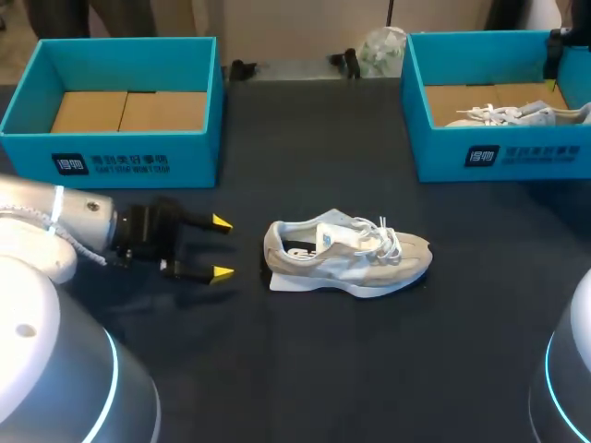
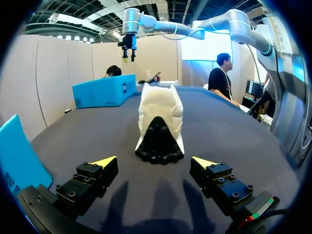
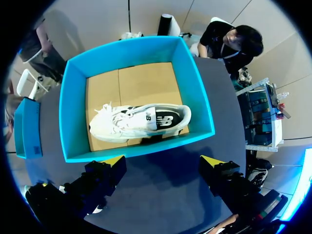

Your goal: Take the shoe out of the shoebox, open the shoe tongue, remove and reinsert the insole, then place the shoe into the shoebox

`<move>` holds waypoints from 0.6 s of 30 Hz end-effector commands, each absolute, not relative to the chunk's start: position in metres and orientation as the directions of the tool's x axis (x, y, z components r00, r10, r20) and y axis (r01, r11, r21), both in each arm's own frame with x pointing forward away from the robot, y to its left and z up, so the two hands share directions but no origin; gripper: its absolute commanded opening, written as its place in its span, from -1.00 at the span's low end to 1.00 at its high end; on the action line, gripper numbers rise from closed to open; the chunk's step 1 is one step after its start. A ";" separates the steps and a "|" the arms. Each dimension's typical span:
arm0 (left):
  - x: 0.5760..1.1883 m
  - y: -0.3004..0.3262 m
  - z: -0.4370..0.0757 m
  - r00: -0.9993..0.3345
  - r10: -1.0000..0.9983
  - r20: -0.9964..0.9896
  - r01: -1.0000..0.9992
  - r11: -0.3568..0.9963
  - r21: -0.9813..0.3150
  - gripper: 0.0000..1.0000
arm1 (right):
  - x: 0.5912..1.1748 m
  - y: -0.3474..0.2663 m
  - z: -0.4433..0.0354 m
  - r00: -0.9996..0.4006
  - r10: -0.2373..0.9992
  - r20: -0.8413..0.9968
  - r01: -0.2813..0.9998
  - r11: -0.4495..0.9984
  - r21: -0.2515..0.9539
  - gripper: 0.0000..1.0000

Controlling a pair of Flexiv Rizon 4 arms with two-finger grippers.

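- The shoe [image 1: 346, 257] lies mid-table [image 1: 305, 369], heel toward my left gripper [image 1: 222, 248], which is just left of it and not touching.
- The left shoebox [image 1: 111, 152] stands behind my left gripper.
- The right shoebox [image 1: 503, 152] stands far right, with a second shoe [image 3: 139, 122] inside and my right gripper [image 3: 163, 161] above it.

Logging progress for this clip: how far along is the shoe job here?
Done: one shoe lies out on the table, the left shoebox empty. In hand: nothing held; the open left gripper sits behind its heel, the open right gripper hangs over the right shoebox, which holds another shoe. Remaining: tongue, insole, reboxing.
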State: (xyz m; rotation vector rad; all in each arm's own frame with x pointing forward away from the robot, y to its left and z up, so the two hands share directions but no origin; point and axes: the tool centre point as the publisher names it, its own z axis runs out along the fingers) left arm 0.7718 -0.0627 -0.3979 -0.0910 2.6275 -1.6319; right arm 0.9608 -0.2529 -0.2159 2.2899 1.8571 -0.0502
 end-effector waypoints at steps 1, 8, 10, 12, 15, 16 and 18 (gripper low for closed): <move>0.773 -0.083 -0.406 -0.999 -0.048 0.011 -0.031 0.444 -0.895 1.00 | 0.960 -0.253 -0.216 0.215 0.966 -0.146 0.972 -0.196 0.130 1.00; 0.773 -0.108 -0.413 -0.999 -0.031 0.013 -0.025 0.438 -0.899 1.00 | 0.960 -0.253 -0.216 0.215 0.966 -0.146 0.972 -0.196 0.130 1.00; 0.774 -0.114 -0.414 -1.000 -0.026 0.016 -0.026 0.438 -0.899 1.00 | 0.960 -0.253 -0.216 0.215 0.966 -0.146 0.972 -0.196 0.130 1.00; 0.774 -0.119 -0.414 -1.000 -0.020 0.019 -0.026 0.439 -0.898 1.00 | 0.960 -0.253 -0.216 0.215 0.966 -0.146 0.972 -0.196 0.130 1.00; 0.774 -0.124 -0.414 -0.999 -0.025 0.023 -0.031 0.436 -0.900 1.00 | 0.960 -0.253 -0.216 0.215 0.966 -0.146 0.972 -0.196 0.130 1.00; 0.774 -0.126 -0.415 -0.999 -0.027 0.023 -0.032 0.437 -0.899 1.00 | 0.960 -0.253 -0.216 0.215 0.966 -0.146 0.972 -0.196 0.130 1.00; 0.771 -0.130 -0.417 -0.999 -0.029 0.026 -0.036 0.441 -0.897 1.00 | 0.960 -0.253 -0.216 0.215 0.966 -0.146 0.972 -0.196 0.130 1.00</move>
